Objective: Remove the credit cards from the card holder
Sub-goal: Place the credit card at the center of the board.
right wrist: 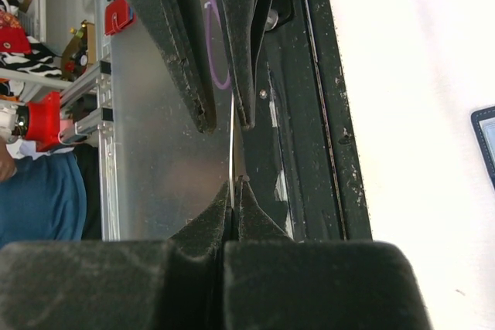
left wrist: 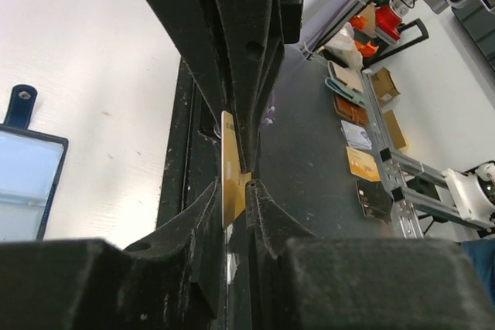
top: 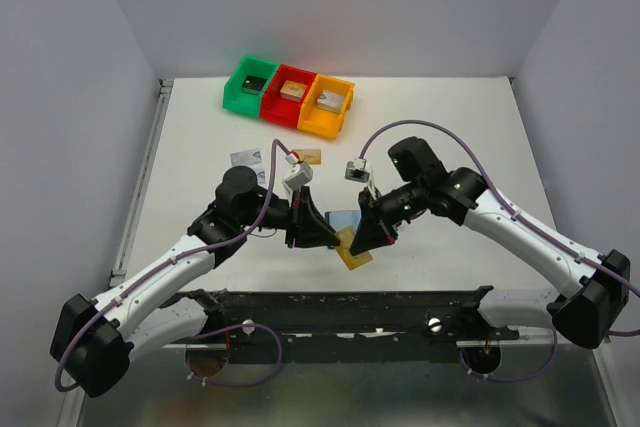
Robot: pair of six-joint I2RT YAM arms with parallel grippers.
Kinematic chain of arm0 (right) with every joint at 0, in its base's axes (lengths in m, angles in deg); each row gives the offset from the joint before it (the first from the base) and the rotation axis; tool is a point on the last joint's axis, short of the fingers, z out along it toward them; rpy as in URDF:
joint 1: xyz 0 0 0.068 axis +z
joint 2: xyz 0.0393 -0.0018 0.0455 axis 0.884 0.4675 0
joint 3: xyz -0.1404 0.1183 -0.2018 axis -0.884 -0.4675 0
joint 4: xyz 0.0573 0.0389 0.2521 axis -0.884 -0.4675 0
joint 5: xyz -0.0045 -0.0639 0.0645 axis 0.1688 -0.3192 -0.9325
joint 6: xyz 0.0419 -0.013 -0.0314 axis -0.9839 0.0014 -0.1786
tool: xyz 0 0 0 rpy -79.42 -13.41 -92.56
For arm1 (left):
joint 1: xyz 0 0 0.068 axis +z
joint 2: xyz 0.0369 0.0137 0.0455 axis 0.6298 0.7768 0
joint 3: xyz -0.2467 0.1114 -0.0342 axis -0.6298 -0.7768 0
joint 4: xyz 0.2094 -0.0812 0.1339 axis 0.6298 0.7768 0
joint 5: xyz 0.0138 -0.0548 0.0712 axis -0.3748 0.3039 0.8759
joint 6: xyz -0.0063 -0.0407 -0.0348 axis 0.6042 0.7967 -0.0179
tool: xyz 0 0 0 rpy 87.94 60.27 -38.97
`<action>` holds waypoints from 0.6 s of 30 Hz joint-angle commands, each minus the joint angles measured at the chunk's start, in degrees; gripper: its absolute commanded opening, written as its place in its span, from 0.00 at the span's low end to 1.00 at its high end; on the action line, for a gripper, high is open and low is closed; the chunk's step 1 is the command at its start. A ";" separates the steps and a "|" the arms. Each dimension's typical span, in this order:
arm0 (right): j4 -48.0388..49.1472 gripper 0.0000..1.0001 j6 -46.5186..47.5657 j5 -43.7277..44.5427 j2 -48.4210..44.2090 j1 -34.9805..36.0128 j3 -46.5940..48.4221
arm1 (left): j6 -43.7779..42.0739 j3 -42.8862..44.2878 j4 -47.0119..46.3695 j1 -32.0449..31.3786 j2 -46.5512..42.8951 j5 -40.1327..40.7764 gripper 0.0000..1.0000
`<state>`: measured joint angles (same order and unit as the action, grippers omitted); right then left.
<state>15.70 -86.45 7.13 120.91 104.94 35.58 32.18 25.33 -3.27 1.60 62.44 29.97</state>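
Observation:
A tan-gold credit card (top: 355, 257) hangs in the air between both grippers, near the table's front edge. My right gripper (top: 360, 243) is shut on it; the right wrist view shows the card edge-on (right wrist: 233, 144) pinched at the tips (right wrist: 234, 183). My left gripper (top: 336, 240) has its jaws a little apart around the same card (left wrist: 230, 168), tips (left wrist: 236, 185) on either side. The dark navy card holder (top: 343, 218) lies open on the table behind them, partly hidden; its strap tab (left wrist: 22, 102) shows. A silver-grey card (top: 245, 157) and a tan-gold card (top: 311, 156) lie farther back.
Green (top: 251, 84), red (top: 291, 94) and orange (top: 328, 105) bins stand in a row at the back, each with a small block inside. A black rail (top: 340, 307) runs along the table's near edge under the grippers.

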 commanded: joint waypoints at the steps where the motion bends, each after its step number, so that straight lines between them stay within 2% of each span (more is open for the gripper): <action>1: -1.61 0.00 0.79 -0.38 0.76 0.79 2.06 | -0.26 -0.41 -2.08 -1.24 0.72 -2.73 0.27; 3: -1.87 0.00 2.55 -0.56 0.76 0.87 2.15 | -0.18 -0.41 -2.34 -1.33 0.90 -2.65 0.21; 5: -1.70 0.00 2.47 -0.03 0.59 0.96 2.06 | 0.17 -0.68 -2.70 -1.42 0.63 -2.04 0.03; 6: -1.61 0.09 1.94 1.19 0.41 0.96 2.06 | 0.70 -0.94 -3.05 -1.42 0.46 -1.51 0.00; 8: -1.26 0.41 -0.50 7.22 -0.11 0.96 2.06 | 1.93 -1.64 -4.71 -1.42 -0.24 -0.02 0.00; 10: -0.74 0.55 -4.20 16.19 -1.51 0.70 1.89 | 2.02 -2.17 -4.03 -0.98 -1.56 3.75 0.00; 13: 1.80 0.61 -9.29 26.57 -4.76 -1.75 0.66 | 2.89 -3.75 -2.44 1.65 -3.67 13.58 0.00; 16: 5.14 0.61 -13.69 37.11 -9.68 -5.97 -2.15 | 7.62 -3.58 5.35 5.34 -3.68 33.84 0.00; 18: 6.90 0.61 -14.93 46.08 -12.94 -6.33 -4.61 | 13.24 -3.14 9.15 8.06 -0.09 42.76 0.00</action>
<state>17.72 -95.19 32.46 114.16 100.70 34.24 35.78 22.01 -3.05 4.34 59.10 44.92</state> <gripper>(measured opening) 0.610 0.031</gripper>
